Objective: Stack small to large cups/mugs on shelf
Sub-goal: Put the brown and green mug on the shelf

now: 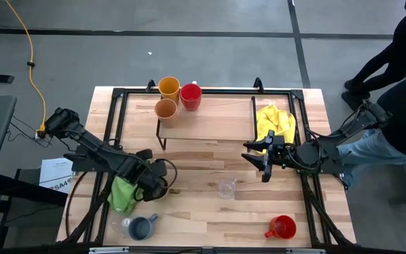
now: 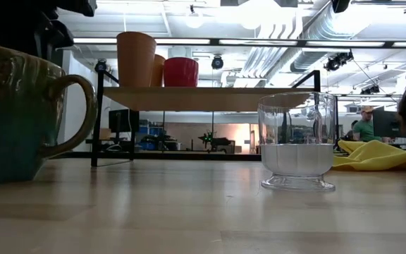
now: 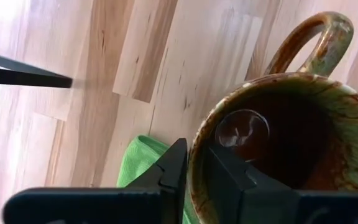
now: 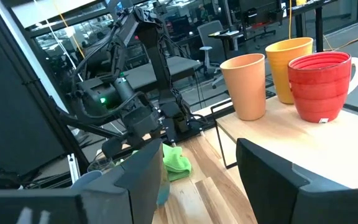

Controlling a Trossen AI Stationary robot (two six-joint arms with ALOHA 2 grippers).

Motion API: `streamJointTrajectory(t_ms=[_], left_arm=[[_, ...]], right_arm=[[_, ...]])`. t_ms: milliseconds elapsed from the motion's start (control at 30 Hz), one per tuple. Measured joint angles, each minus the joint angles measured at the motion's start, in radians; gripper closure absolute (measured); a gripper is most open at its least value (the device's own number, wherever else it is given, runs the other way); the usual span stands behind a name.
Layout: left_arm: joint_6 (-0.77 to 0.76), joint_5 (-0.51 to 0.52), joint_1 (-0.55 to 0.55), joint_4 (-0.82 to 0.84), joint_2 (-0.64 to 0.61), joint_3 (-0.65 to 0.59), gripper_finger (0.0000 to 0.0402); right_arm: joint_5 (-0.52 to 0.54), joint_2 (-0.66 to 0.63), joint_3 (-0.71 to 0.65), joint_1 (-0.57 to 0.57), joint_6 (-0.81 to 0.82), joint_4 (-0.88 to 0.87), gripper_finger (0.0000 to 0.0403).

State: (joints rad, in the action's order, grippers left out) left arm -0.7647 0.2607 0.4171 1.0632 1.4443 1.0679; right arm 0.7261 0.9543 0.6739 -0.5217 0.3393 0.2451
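Three cups stand on the shelf (image 1: 210,123) at its left end, toward the upper middle of the high view: a yellow-orange cup (image 1: 169,87), a tan cup (image 1: 165,109) just beside it, and a red mug (image 1: 190,95). They sit side by side, not nested, so the job looks less than half done.

Left of centre, the left gripper (image 3: 194,177) pinches the rim of the brown mug (image 3: 278,143), one finger inside and one outside, the mug resting on the table (image 1: 210,219) just beside the green cloth (image 1: 122,194); I judge it the next to go up.

On the table, lower in the frame, wait a clear glass (image 1: 225,188), a blue-grey mug (image 1: 140,227) and a second red mug (image 1: 282,227).

At right of centre the right gripper (image 1: 265,159) hovers with fingers spread, holding nothing, near the yellow cloth (image 1: 275,121).
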Motion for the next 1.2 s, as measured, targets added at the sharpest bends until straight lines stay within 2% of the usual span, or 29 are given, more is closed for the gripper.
streamJointTrajectory(t_ms=[133, 400, 500, 633, 1067, 1200], left_arm=[[0.0, -0.014, 0.0, 0.002, 0.0, 0.0, 0.0316], [0.063, -0.069, 0.002, 0.001, 0.004, 0.0, 0.0197], [0.081, -0.062, 0.001, 0.002, 0.011, 0.0, 0.0172], [0.088, -0.063, 0.001, -0.019, 0.04, 0.0, 0.0164], [0.08, -0.07, 0.001, -0.047, 0.113, 0.0, 0.0174], [0.079, -0.037, 0.002, -0.044, 0.113, 0.0, 0.019]], right_arm=[[0.0, 0.0, 0.0, 0.0, 0.0, 0.0, 0.0206], [0.0, 0.0, 0.0, 0.0, -0.004, 0.0, 0.0206], [0.0, 0.0, 0.0, 0.0, -0.005, 0.0, 0.0206], [0.0, 0.0, 0.0, 0.0, -0.006, 0.0, 0.0206], [0.0, 0.0, 0.0, 0.0, 0.0, -0.007, 0.0206], [0.0, 0.0, 0.0, 0.0, 0.0, -0.002, 0.0206]])
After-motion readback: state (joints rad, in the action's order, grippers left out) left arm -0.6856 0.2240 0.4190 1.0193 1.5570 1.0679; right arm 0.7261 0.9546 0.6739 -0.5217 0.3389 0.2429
